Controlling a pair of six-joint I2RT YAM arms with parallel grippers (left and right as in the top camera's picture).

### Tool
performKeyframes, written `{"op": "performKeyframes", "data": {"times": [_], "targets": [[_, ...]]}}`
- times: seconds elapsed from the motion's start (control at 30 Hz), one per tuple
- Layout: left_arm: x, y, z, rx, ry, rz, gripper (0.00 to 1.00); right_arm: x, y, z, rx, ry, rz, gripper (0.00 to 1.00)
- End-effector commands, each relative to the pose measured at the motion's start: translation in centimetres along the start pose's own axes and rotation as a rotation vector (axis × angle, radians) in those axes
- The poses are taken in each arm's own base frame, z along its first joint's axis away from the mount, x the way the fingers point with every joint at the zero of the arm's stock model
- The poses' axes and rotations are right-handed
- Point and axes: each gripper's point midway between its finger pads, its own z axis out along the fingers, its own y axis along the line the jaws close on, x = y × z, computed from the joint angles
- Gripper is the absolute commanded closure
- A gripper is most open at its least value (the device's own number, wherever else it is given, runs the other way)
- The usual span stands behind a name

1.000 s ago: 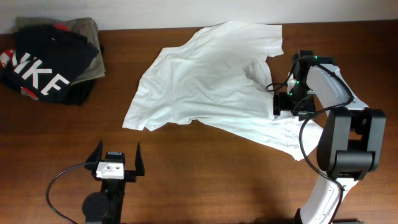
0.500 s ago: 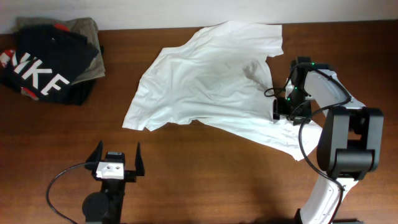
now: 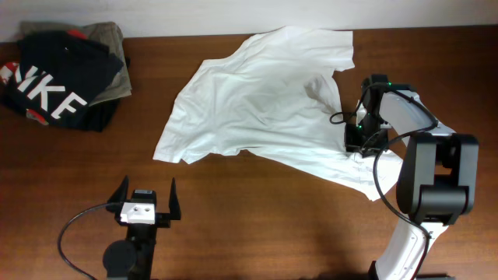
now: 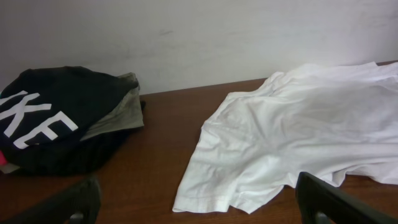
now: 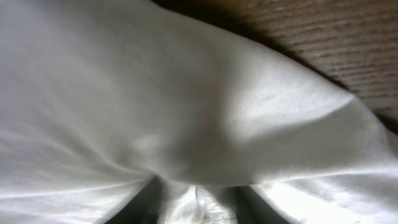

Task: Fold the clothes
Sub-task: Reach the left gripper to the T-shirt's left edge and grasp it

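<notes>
While black garment (image 3: 58,74) lies far left, we see left gripper (image 3: 145,204) right of it, nearer table front, jaws wide, empty; white T-shirt (image 3: 249,101) well right of it, crumpled, long axis left-right; right gripper (image 3: 357,147) farthest from it, closing on T-shirt's edge.

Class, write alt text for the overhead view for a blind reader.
A crumpled white T-shirt lies on a brown table, the right hand down on its right edge. The left hand sits open near the front; dark clothes are piled at back left.
</notes>
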Motion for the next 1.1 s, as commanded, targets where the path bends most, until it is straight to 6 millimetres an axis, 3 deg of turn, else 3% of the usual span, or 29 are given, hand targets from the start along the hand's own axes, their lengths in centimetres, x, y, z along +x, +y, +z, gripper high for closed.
{"op": "performKeyframes", "data": {"times": [0.0,0.17,0.33,0.5,0.73,0.8,0.87,0.93,1.07], "targets": [[0.2,-0.1,0.0,0.008,0.003,0.012,0.01,0.1,-0.3,-0.3,0.023,0.005,0.008,0.96],[0.2,-0.1,0.0,0.008,0.003,0.012,0.01,-0.6,-0.1,-3.1,0.022,-0.004,0.066,0.96],[0.2,-0.1,0.0,0.008,0.003,0.012,0.01,-0.5,1.2,-8.3,-0.048,-0.051,0.096,0.96],[0.2,-0.1,0.0,0.008,0.003,0.012,0.01,2.2,2.3,-13.5,-0.137,-0.113,0.175,0.96],[0.0,0.1,0.0,-0.003,-0.002,0.011,0.01,6.4,5.8,-17.1,-0.165,-0.139,0.073,0.96],[-1.7,-1.8,-0.2,0.107,-0.078,0.013,0.0,7.4,7.8,-17.8,-0.171,-0.158,0.026,0.96],[-4.8,-4.0,-1.0,0.243,-0.212,0.038,0.01,7.9,9.5,-18.4,-0.173,-0.191,-0.01,0.96],[-6.0,-4.3,-1.5,0.266,-0.243,0.039,0.01,7.6,10.1,-18.9,-0.141,-0.246,-0.018,0.96],[-7.7,-4.4,-1.5,0.293,-0.146,0.018,0.01,6.9,11.3,-19.2,-0.108,-0.318,-0.054,0.96]]}}
